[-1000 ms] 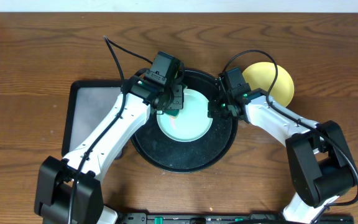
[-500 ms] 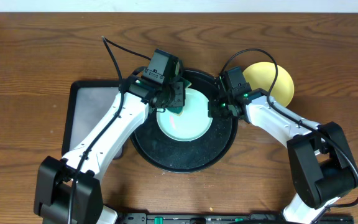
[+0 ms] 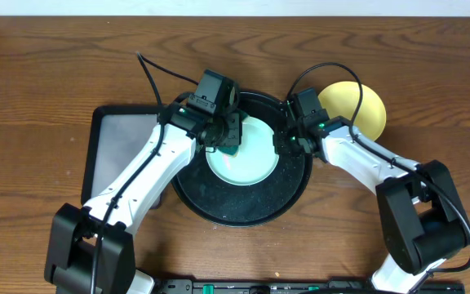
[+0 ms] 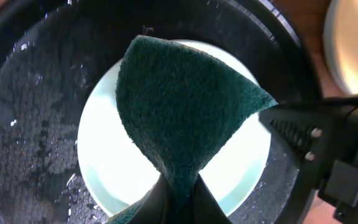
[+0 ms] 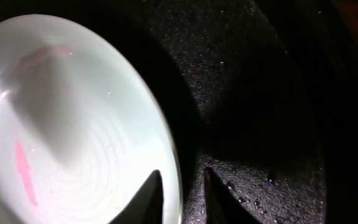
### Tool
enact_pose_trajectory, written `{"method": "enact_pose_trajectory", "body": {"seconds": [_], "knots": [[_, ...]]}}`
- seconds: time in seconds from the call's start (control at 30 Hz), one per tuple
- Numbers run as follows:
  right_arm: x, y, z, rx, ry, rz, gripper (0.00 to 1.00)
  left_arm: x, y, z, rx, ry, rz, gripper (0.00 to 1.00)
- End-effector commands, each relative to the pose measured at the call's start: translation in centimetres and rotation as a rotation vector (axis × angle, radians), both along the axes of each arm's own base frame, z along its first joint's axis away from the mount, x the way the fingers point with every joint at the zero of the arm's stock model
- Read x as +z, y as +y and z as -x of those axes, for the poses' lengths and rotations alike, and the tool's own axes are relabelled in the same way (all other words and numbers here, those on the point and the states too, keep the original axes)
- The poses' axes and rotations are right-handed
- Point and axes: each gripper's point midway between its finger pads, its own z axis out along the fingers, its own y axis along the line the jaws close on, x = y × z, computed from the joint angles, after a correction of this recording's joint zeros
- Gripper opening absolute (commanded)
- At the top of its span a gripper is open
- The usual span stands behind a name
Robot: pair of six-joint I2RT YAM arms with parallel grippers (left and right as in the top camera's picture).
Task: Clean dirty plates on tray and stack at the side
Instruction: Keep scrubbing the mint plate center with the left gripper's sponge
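**Item 1. Large round glossy black tray with raised rim** (image 3: 243, 214). Sits mid-table between the two arms. Its floor is beaded with water droplets. It serves as the washing basin.

**Item 2. Small round pale mint-blue plate** (image 3: 247, 167). Lies inside the round tray, towards its far side. A thin reddish smear (image 5: 22, 165) shows on its face, so cleaning is judged unfinished. No second mint plate is visible.

**Item 3. Dark green scouring pad** (image 4: 185, 106). Pinched at its lower edge by the left gripper (image 4: 180, 196), jaws pressed together on it. The pad fans out over the plate's centre, placed to scrub.

**Item 4. Right gripper** (image 5: 182, 190). Its jaws straddle the plate's right rim, narrowly parted. Whether they clamp the rim cannot be told. The position suggests steadying the plate against the scrubbing.

**Item 5. Small round pale yellow plate** (image 3: 361, 102). Rests on the table just beside the round tray's right rim, partly under the right arm. This is judged to be the stacking spot.

**Item 6. Rectangular black tray** (image 3: 117, 135). Lies left of the round tray, partly hidden by the left arm. Its floor looks grey.

**Item 7. Brown wood-grain table** (image 3: 39, 65). A pale strip runs along its far edge.
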Motion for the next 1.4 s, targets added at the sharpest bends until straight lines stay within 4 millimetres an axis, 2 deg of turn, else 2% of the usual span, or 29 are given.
{"method": "enact_pose_trajectory", "body": {"seconds": [0.0,0.17,0.23,0.37,0.47,0.7,1.13,1.2,1.3,1.37], "knots": [[0.6,0.2,-0.2,0.010,-0.039,0.026,0.11,-0.9,0.3,0.5,0.000,0.023,-0.006,0.08],[0.6,0.3,-0.2,0.023,-0.044,0.030,0.01,-1.6,0.6,0.9,0.043,0.048,-0.009,0.08],[0.6,0.3,-0.2,0.023,-0.044,0.030,0.02,-1.9,1.2,0.8,0.099,0.052,-0.026,0.08],[0.6,0.3,-0.2,0.024,-0.044,0.031,0.15,-1.9,1.4,0.6,0.150,0.058,-0.021,0.08],[0.6,0.0,-0.4,0.019,-0.056,0.048,0.21,-1.9,1.4,0.6,0.158,0.060,-0.018,0.08],[0.8,0.3,-1.3,0.061,-0.124,0.051,0.13,-1.9,1.4,0.7,0.164,0.064,-0.017,0.08],[0.4,0.7,-1.5,0.093,-0.168,0.032,0.16,-2.0,1.5,0.9,0.163,0.074,-0.023,0.08],[0.1,0.7,-1.6,0.093,-0.167,0.032,0.14,-2.1,1.6,1.0,0.163,0.077,-0.025,0.08],[-0.5,0.7,-1.6,0.092,-0.158,0.036,0.04,-2.1,1.6,1.1,0.163,0.081,-0.027,0.08],[-0.6,0.7,-1.6,0.092,-0.156,0.036,0.01,-2.1,1.6,1.1,0.163,0.080,-0.027,0.08]]}}
